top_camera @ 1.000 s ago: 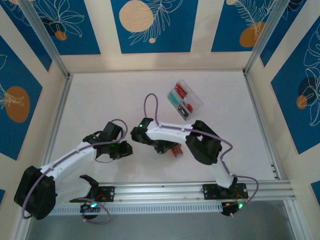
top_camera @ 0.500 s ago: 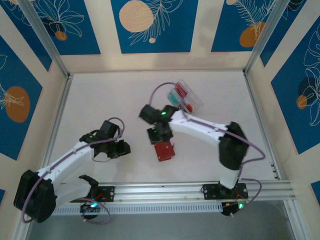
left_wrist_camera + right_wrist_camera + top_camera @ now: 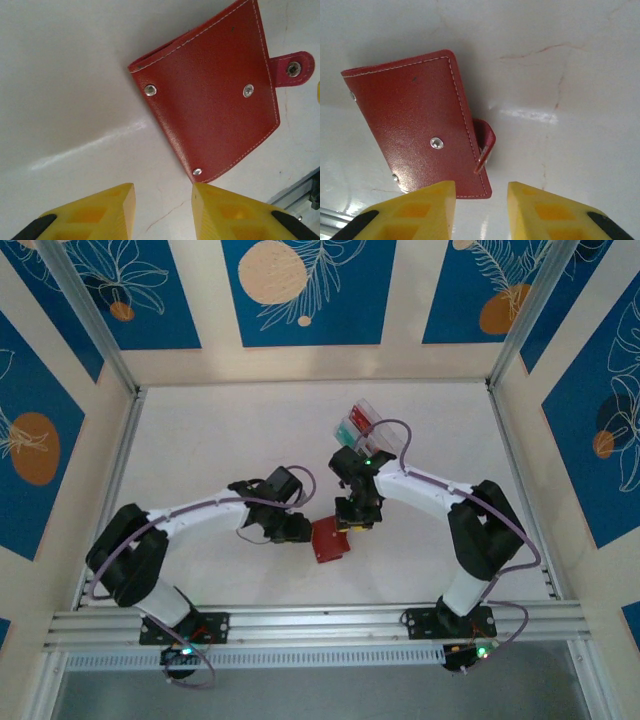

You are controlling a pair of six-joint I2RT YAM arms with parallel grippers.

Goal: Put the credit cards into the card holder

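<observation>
Centrally, one red wallet (image 3: pixel 329 538) lies closed on the table (image 3: pixel 200 450), with its tab loose. Two grippers flank it: the left gripper (image 3: pixel 162 197) at its left edge and the right gripper (image 3: pixel 481 195) at its upper right corner. Both have fingers parted, grasping nothing. Behind, one clear box (image 3: pixel 375 412) shows one teal card (image 3: pixel 347 432) and one red card (image 3: pixel 362 420).

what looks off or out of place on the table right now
Nothing is spilled or damaged. The red wallet lies closed, outer face up, skewed to the edges of the table, its closing tab unsnapped and curling loose. Cards sit in the clear box behind it.
</observation>
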